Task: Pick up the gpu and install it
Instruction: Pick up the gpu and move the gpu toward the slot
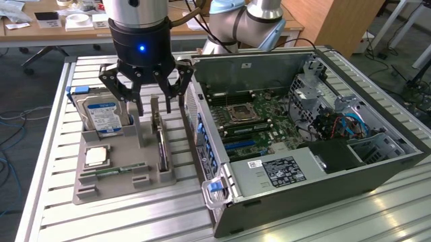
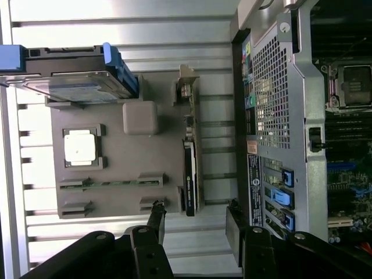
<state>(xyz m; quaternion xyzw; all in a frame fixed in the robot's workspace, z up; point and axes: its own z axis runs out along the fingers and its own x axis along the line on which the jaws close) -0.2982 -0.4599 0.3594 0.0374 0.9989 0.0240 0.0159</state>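
On the exterior view's left, a slatted aluminium worktop point(image 1: 47, 201) is carrying a grey parts holder point(image 1: 114, 187). At the holder's far left corner a hard drive point(image 1: 102, 115) with a blue label is standing upright in its slot. Nearer the camera, a CPU point(image 1: 96, 156) is lying flat in a square recess, and a narrow green RAM stick point(image 1: 120, 169) is lying in a groove just beside it.

Further right, the hand point(image 1: 155, 103) is hovering above the holder with a blue light glowing on its body. Its jaws are standing wide open and are gripping nothing. In the wrist view its dark fingers point(image 2: 156, 218) are spreading to either side of the card's line, apart from it.

The gpu point(image 1: 161, 143) is sitting on edge in the slot along the holder's right side, directly below the open hand, with its silver bracket point(image 2: 185, 87) at the end nearest the hard drive. It is not lifted.

On the exterior view's right, just beside the holder, an open computer case point(image 1: 323, 176) is lying on its side. Its motherboard point(image 1: 259, 128) is facing up, showing the empty CPU socket point(image 1: 240, 113). A blue latch point(image 1: 214, 186) is sitting at the case's near corner.
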